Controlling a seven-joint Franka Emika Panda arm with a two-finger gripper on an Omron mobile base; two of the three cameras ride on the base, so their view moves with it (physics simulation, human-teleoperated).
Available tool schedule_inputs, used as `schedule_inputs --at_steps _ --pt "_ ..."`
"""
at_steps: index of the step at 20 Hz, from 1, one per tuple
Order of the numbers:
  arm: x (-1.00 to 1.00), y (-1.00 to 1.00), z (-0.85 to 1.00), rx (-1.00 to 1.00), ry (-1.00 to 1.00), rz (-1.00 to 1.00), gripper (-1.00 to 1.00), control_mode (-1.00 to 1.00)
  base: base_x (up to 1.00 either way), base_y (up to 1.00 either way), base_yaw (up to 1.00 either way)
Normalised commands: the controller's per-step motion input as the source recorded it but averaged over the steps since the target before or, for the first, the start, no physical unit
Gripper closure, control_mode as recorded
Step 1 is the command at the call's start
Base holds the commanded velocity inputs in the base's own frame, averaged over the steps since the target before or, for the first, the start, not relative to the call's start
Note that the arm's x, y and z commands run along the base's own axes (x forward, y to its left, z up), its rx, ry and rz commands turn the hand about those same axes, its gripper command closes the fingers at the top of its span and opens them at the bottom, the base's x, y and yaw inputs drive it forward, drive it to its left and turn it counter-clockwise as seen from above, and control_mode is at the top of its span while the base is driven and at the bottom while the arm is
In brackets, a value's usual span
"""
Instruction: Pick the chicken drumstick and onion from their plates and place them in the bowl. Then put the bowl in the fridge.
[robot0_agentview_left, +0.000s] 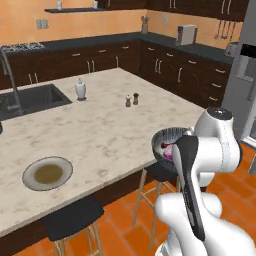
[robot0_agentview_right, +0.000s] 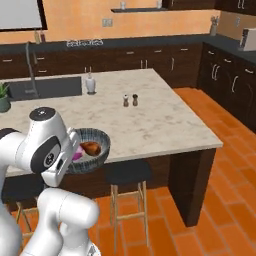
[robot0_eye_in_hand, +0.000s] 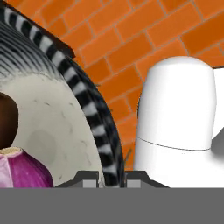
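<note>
marble island (robot0_agentview_left: 100, 130), two shakers (robot0_agentview_left: 131, 100), stools (robot0_agentview_right: 127, 175)

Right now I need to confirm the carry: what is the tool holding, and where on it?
The bowl, pinched at its striped rim by the tool; onion and chicken drumstick inside.

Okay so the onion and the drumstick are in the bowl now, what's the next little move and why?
Probably carry the bowl toward the fridge, keeping it level. The gripper is shut on the bowl's rim, the bowl is held off the island's edge over the floor, and both the onion and the drumstick already lie inside. The fridge stands off to the right.
</note>
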Motion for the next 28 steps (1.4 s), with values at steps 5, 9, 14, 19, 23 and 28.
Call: schedule_inputs --at_steps 5,9,14,19,23,28 --pt "0.00 0.00 0.00 0.00 0.00 0.00 1.00 1.00 -0.07 -1.00 -0.24" --pt "0.00 0.00 0.00 0.00 0.00 0.00 1.00 1.00 0.16 -1.00 0.30" --pt "0.00 0.00 0.00 0.00 0.00 0.00 1.00 1.00 0.10 -0.99 0.60" --pt "0.00 0.00 0.00 0.00 0.00 0.00 1.00 1.00 0.01 -0.99 0.63" --pt "0.00 0.00 0.00 0.00 0.00 0.00 1.00 1.00 -0.06 -1.00 0.33" --pt "0.00 0.00 0.00 0.00 0.00 0.00 1.00 1.00 0.00 -1.00 0.15"
